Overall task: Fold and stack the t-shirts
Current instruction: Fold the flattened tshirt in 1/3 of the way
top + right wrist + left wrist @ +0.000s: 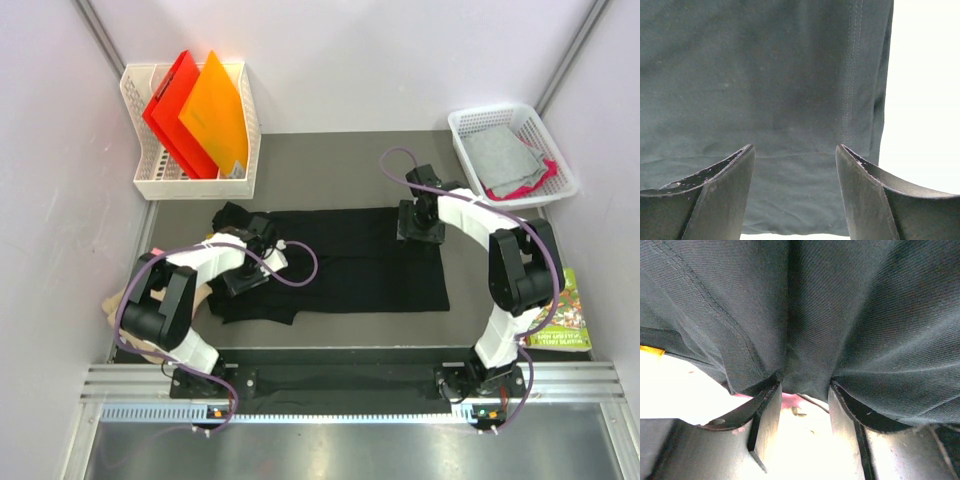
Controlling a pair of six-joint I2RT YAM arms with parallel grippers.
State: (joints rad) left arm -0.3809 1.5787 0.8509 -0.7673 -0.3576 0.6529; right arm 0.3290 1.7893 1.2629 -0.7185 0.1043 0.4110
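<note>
Black t-shirt, top view: spread flat mid-frame on the grey tabletop.
Left end effector, top view: down on the shirt's left edge.
Right end effector, top view: over the shirt's upper right part.
Basket, top view: upper right of the frame.
Black t-shirt, left wrist view: a bunched fold fills the frame and runs down between the fingers.
Left end effector, left wrist view: clamped on that fold.
Black t-shirt, right wrist view: lies smooth, stitched hem toward the right.
Right end effector, right wrist view: fingers apart above the cloth.

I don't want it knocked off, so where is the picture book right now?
In the top view the picture book lies at the table's right edge, beside the right arm's elbow and nearer than the white basket.
</note>
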